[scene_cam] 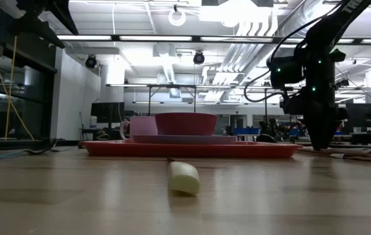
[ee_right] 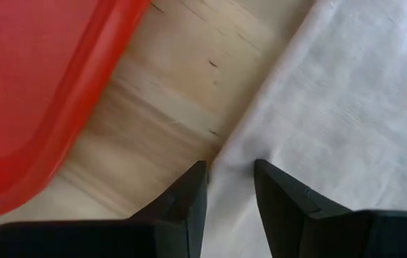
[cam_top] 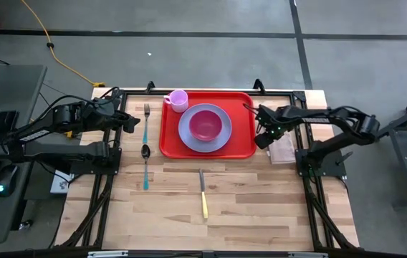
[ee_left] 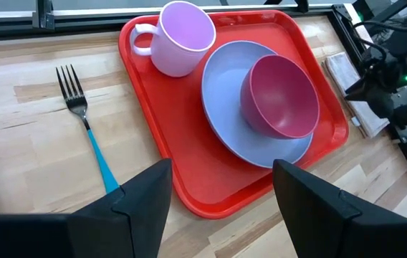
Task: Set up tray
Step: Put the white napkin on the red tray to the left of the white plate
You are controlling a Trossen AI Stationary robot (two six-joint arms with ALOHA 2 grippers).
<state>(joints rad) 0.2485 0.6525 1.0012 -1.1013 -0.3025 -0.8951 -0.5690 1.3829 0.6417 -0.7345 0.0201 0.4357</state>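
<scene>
the glossy red rectangular plastic tray (cam_top: 243, 147) with rounded corners sits mid-table on pale wood planks, bearing a smooth lavender round plate (cam_top: 189, 136), a magenta bowl (cam_top: 205, 124) and a pink mug (cam_top: 178, 99). the right gripper (ee_right: 228, 175) reaches for the edge of a soft white cloth napkin (ee_right: 347, 122) beside the tray; the left gripper (ee_left: 221, 188) hangs spread wide.

A red tray (cam_top: 243, 147) carries a lavender plate (cam_top: 189, 136), magenta bowl (cam_top: 206, 124) and pale pink mug (cam_top: 178, 99) on the light wood-grain desk (cam_top: 246, 208), beside a blue-handled fork (cam_top: 146, 118) and yellow-handled knife (cam_top: 203, 195).
</scene>
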